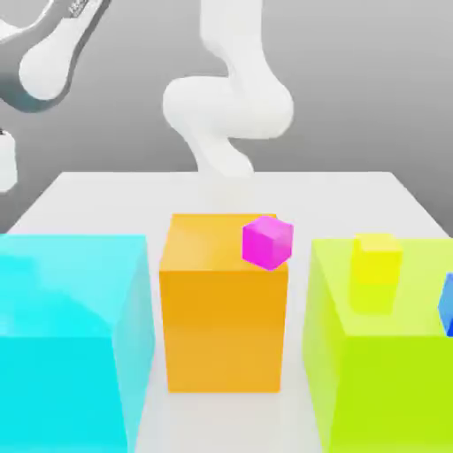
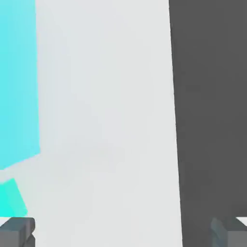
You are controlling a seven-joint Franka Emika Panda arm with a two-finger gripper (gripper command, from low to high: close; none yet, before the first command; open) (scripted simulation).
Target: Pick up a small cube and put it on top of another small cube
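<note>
A white surface (image 1: 221, 190) carries three big blocks that stand in a row along its near edge. At the exterior view's left stands a huge cyan block (image 1: 66, 341). In the middle stands an orange block (image 1: 223, 310), and at the exterior view's right a lime-green block (image 1: 380, 363). The three are apart from each other, with strips of bare surface between them.

On the top of the orange block, at its near corner toward the exterior view's right, sits a small magenta cube (image 1: 267, 241), a little turned. On the top of the lime-green block rests a small yellow cube (image 1: 377, 258). Just beside it, at the exterior view's right edge, a piece of a blue thing (image 1: 447, 305) is visible, cut off, so I cannot tell its shape.

The white arm (image 1: 226, 106) rises behind the orange block, over the far part of the surface, and another part of it reaches to the upper left corner of the exterior view.

In the hand view the pincer (image 2: 123, 231) is wide open: its two grey fingers (image 2: 17, 230) stand far apart, with nothing between them except the bare surface. Close to one finger lies the small cube (image 2: 10, 198), teal-cyan, resting on the surface near the foot of the huge cyan block. It is not between the fingers, and I cannot tell if it touches the block. On the other side the surface ends at a straight edge, and dark floor (image 2: 212, 111) lies beyond it.
</note>
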